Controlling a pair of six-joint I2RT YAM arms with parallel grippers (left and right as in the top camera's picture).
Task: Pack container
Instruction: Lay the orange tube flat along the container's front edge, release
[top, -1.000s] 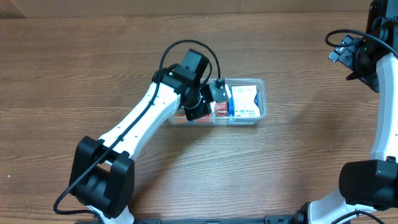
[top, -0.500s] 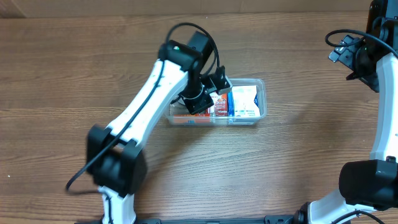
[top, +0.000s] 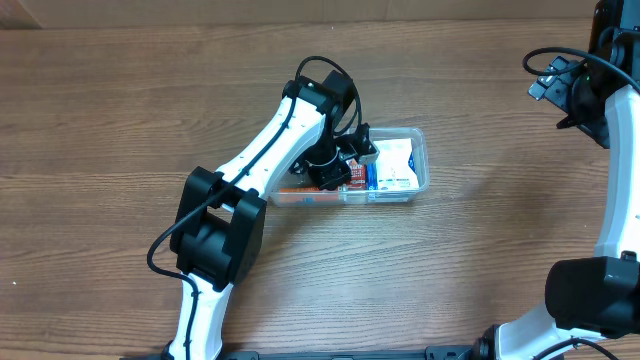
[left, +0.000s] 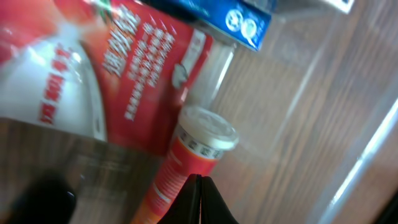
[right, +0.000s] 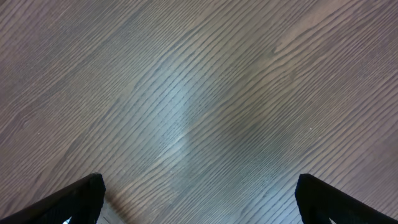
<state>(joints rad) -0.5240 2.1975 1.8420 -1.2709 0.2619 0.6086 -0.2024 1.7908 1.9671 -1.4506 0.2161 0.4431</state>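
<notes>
Container (top: 423, 166) lies directly under the left gripper (top: 356, 152).

The left claw (top: 352, 158) hangs low over the middle of the clear container (top: 421, 136), its dark body hiding part of what is packed there. Just beside the claw, on the side toward the right arm, lies a white and blue box (top: 396, 165). A red box (top: 354, 181) shows at the claw's near edge, and an orange item (top: 300, 192) lies under the arm behind it. The right claw (top: 553, 86) is well apart, above the wooden table (top: 120, 120).
</notes>
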